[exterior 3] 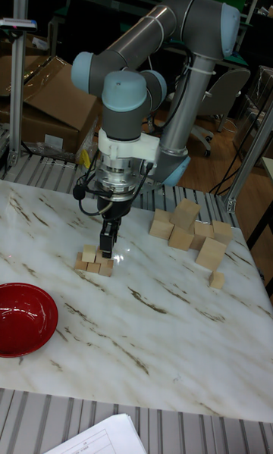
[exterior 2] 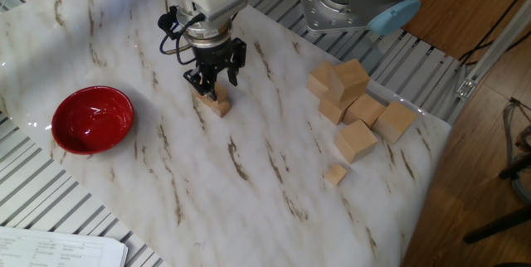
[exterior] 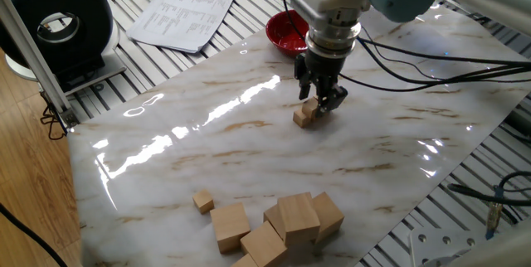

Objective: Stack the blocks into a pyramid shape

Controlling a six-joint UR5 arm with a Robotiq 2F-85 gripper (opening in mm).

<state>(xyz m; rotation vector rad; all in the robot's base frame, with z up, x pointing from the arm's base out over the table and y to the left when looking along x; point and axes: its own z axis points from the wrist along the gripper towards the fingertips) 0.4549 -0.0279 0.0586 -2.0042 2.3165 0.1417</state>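
while the arm hangs over the marble-patterned table (exterior: 207, 151), its gripper (exterior: 323, 101) sits just above a small cluster of blocks (exterior 3: 94, 261), fingers (exterior 2: 217, 83) pointing down and slightly parted with nothing between them. the tall fixed view shows three little wooden cubes in a row on the table with two more cubes (exterior 3: 89, 254) resting on top, side by side; the gripper (exterior 3: 107, 244) stands over the right half of the row, its tips close to the top of the blocks, though whether they touch is unclear. in the other fixed view the same cluster (exterior 2: 217, 104) lies directly under the gripper (exterior 2: 212, 89), with the red bowl (exterior 2: 92, 118) well apart at nine o'clock from it. one more small cube (exterior 2: 335, 174) lies alone near the table's edge, at about four o'clock from the cluster, just beside a loose pile of larger wooden cubes (exterior 2: 355, 101), some stacked on one another. in one fixed view that lone cube (exterior: 203, 201) sits at ten o'clock of the pile (exterior: 278, 221), and a sheet of printed paper (exterior: 184, 12) lies off the table.
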